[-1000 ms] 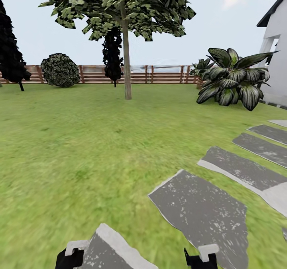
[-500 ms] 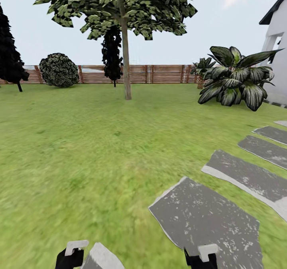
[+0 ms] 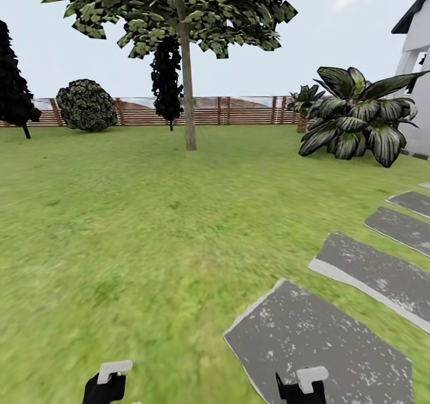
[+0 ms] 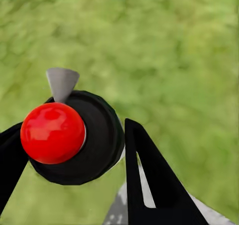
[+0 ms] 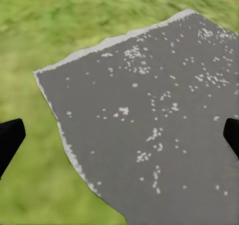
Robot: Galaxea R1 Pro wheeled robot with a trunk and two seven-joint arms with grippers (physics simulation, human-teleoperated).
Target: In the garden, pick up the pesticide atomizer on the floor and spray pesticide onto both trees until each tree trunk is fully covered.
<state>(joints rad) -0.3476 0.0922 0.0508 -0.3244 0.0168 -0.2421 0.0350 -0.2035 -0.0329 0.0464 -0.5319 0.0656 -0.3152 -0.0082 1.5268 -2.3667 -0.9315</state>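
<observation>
A tree (image 3: pixel 173 9) with a straight grey-brown tree trunk (image 3: pixel 189 105) stands on the garden lawn (image 3: pixel 119 213) far ahead, in front of the slat fence (image 3: pixel 239 111). In the left wrist view, my left gripper (image 4: pixel 69 140) is shut on the pesticide atomizer (image 4: pixel 74 135), a black round body with a red knob and a grey nozzle. My right gripper (image 5: pixel 122 130) is open over a grey paving stone (image 5: pixel 149 125), with nothing between its fingers. Both wrists show at the head view's bottom edge, the left gripper (image 3: pixel 106 386) and the right gripper (image 3: pixel 301 389).
Grey stepping stones (image 3: pixel 370 266) run along the right. A big broad-leaf plant (image 3: pixel 352 123) and a white house wall (image 3: pixel 415 69) stand at the right. A round shrub (image 3: pixel 88 105) and dark narrow trees (image 3: pixel 166 75) line the fence.
The whole view has moved forward over the grass: the stepping stones slid down the picture and the stone by my left wrist dropped out of view. Both grippers kept their state.
</observation>
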